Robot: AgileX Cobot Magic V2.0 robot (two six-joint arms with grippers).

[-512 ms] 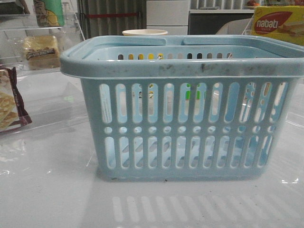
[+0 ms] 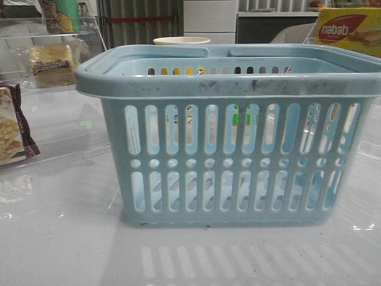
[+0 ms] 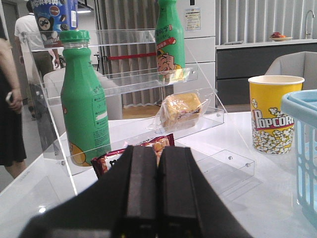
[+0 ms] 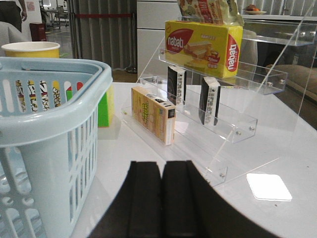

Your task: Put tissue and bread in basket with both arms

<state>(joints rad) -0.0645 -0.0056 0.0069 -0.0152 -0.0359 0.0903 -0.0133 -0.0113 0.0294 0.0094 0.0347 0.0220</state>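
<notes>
On the white table (image 2: pixel 59 238), right at the front and filling most of the front view, stands the basket (image 2: pixel 232 161), light blue, upright, its rim scuffed with dark marks. Nothing of the task shows inside it through the slots.

To the left of the basket rises a clear stepped shelf (image 3: pixel 148 79). It carries two green bottles (image 3: pixel 85 99), one at the near end and one on a higher step. The bread (image 3: pixel 181 109) lies on a lower step of this shelf, wrapped in clear plastic with a dark band; in the front view it sits at the left, right beside the basket's rim. A maroon-edged cracker packet (image 2: pixel 13 128) stands on the lowest step of the shelf.

To the right of the basket stands a second clear shelf (image 4: pixel 233 119). A yellow wafer box (image 4: pixel 203 45) sits on its upper step. Two small black packs stand upright on the middle step; the tissue (image 4: pixel 209 100) is one of them, though I cannot tell which. A pale yellow carton (image 4: pixel 152 114) stands on the lowest step.

Behind the basket is a yellow popcorn cup (image 3: pixel 273 114).

The left gripper (image 3: pixel 157 193) is clenched on nothing, fingers pressed together. The right gripper (image 4: pixel 162 198) is likewise closed and holds nothing.
</notes>
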